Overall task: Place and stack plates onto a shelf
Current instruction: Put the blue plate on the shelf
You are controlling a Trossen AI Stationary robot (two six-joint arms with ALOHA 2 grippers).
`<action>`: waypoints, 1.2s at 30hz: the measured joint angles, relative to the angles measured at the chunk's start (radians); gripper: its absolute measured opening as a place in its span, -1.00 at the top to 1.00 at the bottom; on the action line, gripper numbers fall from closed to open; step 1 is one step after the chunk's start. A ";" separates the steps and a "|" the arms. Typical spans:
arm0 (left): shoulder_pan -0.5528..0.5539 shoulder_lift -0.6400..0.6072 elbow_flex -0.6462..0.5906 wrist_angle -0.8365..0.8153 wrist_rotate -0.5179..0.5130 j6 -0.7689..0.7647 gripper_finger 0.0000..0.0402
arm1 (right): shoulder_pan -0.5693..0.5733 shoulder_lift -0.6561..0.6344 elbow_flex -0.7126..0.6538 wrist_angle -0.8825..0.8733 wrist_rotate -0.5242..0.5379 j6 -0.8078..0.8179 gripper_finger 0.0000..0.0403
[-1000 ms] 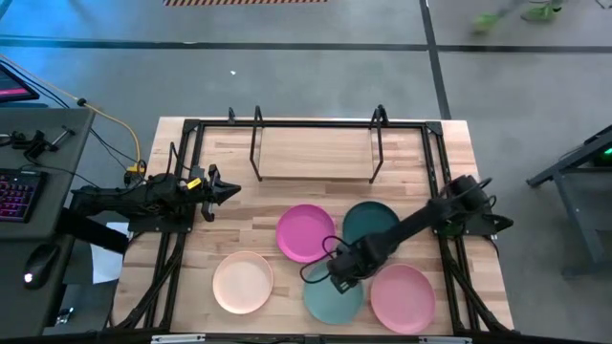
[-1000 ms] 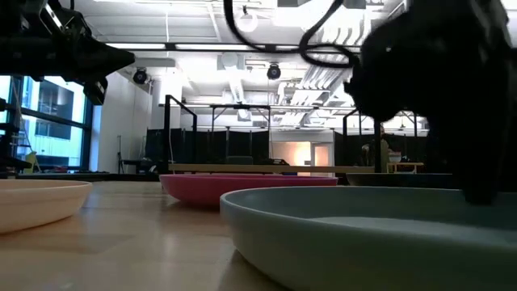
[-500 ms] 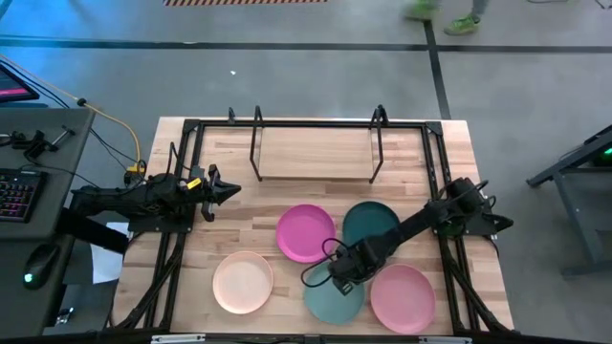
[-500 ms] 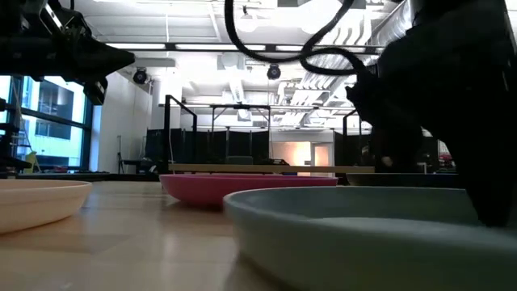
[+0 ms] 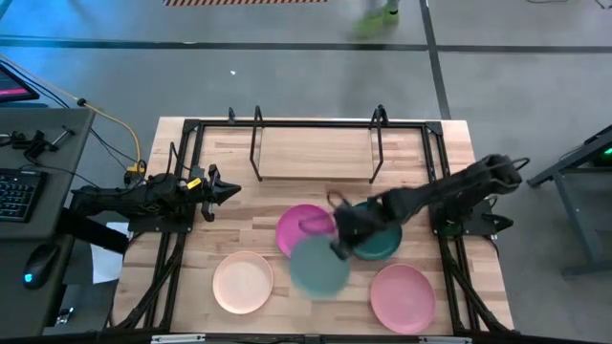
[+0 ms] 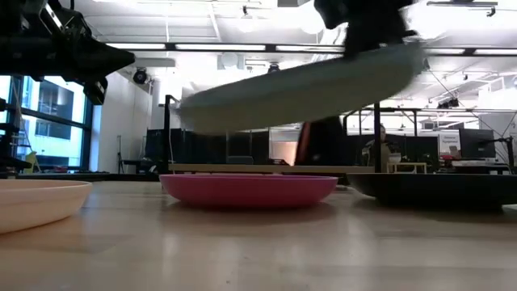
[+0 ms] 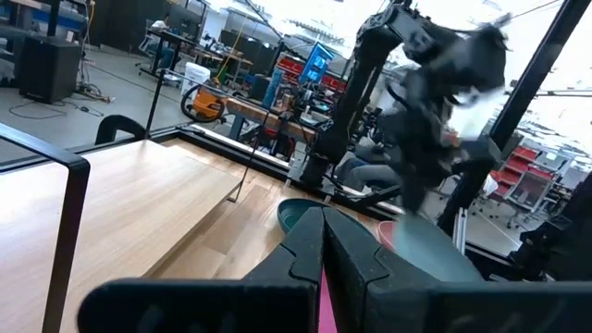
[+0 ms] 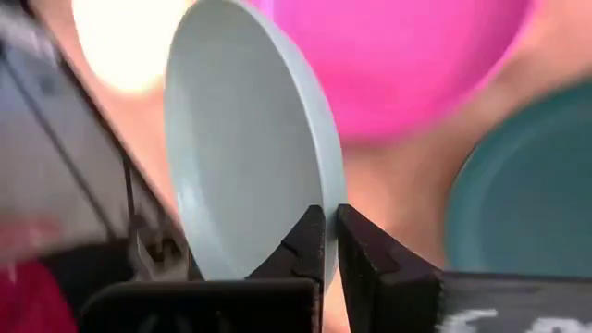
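Note:
The pale teal plate (image 5: 318,266) is in the air, tilted, over the near edge of the magenta plate (image 5: 302,227), with my right gripper (image 5: 340,243) shut on its rim. The dark green plate (image 5: 379,235), the cream plate (image 5: 243,282) and the light pink plate (image 5: 403,297) lie flat on the tabletop. At the far side stands the shelf (image 5: 316,153), bare. My left gripper (image 5: 229,192) waits shut above the table's left side, touching nothing. My right gripper pinches the teal plate's rim (image 8: 326,196) on its far right side, with one finger (image 8: 308,242) on the hollow upper face and the other (image 8: 363,252) on the underside. The fingers come from the table's right, slanting down. The plate (image 6: 299,87) is lifted clear, its held side high and its free side sloping down to the left.
Black rod uprights (image 5: 256,143) stand at both ends of the shelf. Black frame bars (image 5: 182,162) run along the tabletop's left, right and far sides. A keyboard and mouse sit on a desk (image 5: 29,191) left of the table.
My right gripper has shut on the teal plate's rim and has risen toward the far edge. The plate lay flat on the table a second ago; now it is lifted clear and tilted, partly over the magenta plate.

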 joint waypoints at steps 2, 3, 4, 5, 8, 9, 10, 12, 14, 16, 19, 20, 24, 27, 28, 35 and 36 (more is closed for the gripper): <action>0.000 0.000 0.000 0.000 0.000 0.000 1.00 | -0.057 -0.018 0.000 -0.002 0.051 -0.036 1.00; 0.000 0.000 0.000 0.000 0.000 0.000 1.00 | -0.089 -0.026 0.000 -0.001 0.074 -0.055 1.00; 0.000 0.000 0.000 0.000 0.000 0.000 1.00 | -0.123 -0.029 0.000 -0.003 0.104 -0.070 1.00; 0.000 0.000 0.000 0.000 0.000 0.000 1.00 | -0.161 -0.030 0.000 -0.002 0.130 -0.084 1.00; 0.000 0.000 0.000 0.000 0.000 0.000 1.00 | -0.262 -0.029 0.000 0.000 0.235 -0.083 1.00; 0.000 0.000 0.000 0.000 0.000 0.000 1.00 | -0.290 -0.029 0.000 0.008 0.282 -0.067 1.00; 0.000 0.000 0.000 0.000 0.000 0.000 1.00 | -0.315 -0.029 0.000 0.022 0.324 -0.052 1.00; 0.000 0.000 0.000 0.000 0.000 0.000 1.00 | -0.353 -0.034 0.000 0.057 0.362 -0.041 1.00; 0.000 0.000 0.000 0.000 0.000 0.000 1.00 | -0.378 -0.047 0.000 0.066 0.366 -0.053 1.00; 0.000 0.000 0.000 0.000 0.000 0.000 1.00 | -0.393 -0.056 0.000 0.022 0.361 -0.059 1.00; 0.000 0.000 0.000 -0.001 0.000 0.000 1.00 | -0.398 -0.056 0.000 -0.071 0.394 -0.029 1.00; 0.000 0.000 0.000 0.000 0.000 0.000 1.00 | -0.398 -0.057 0.000 -0.086 0.416 -0.008 1.00; 0.000 0.000 0.000 -0.001 0.000 0.000 1.00 | -0.400 -0.057 0.000 -0.076 0.482 0.048 1.00; 0.000 0.000 0.000 -0.001 0.000 0.000 1.00 | -0.413 -0.057 0.000 -0.108 0.498 0.073 1.00; 0.000 0.000 0.000 -0.001 0.000 0.000 1.00 | -0.417 -0.057 0.000 -0.128 0.517 0.088 1.00; 0.000 0.000 0.000 -0.001 0.000 0.000 1.00 | -0.483 -0.060 -0.116 -0.050 0.574 0.205 1.00; 0.000 0.000 0.000 -0.001 0.000 0.000 1.00 | -0.490 -0.060 -0.145 0.005 0.573 0.208 1.00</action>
